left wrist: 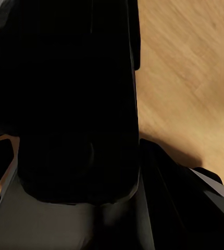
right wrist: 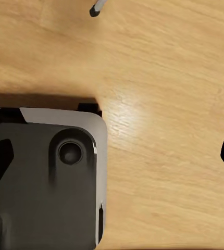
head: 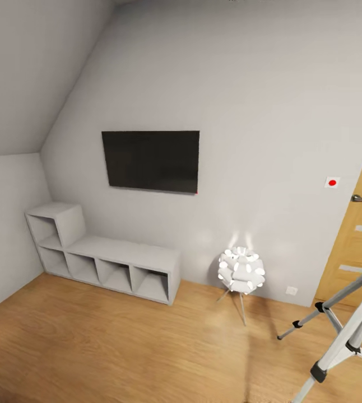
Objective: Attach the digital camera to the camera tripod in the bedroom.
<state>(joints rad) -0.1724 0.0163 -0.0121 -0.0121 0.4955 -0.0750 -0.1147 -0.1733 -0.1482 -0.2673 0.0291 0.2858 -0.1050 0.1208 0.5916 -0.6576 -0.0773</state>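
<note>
The camera tripod (head: 346, 330) stands at the lower right of the head view. Its silver legs and black joints show, while its head is cut off by the frame edge. One black tripod foot (right wrist: 96, 9) rests on the wood floor in the right wrist view. A large black boxy mass, the digital camera (left wrist: 75, 104), sits right in front of the left wrist camera, and my left gripper looks shut on it, its black fingers showing on either side. My right gripper (right wrist: 112, 159) is open and holds nothing, hanging above my own grey base (right wrist: 44, 177).
The bedroom's pale grey wall carries a black screen (head: 150, 160). White cube shelves (head: 108, 260) run along the wall at the left. A white lamp on thin legs (head: 241, 270) stands between the shelves and the tripod. A wooden door (head: 360, 246) is at the right edge.
</note>
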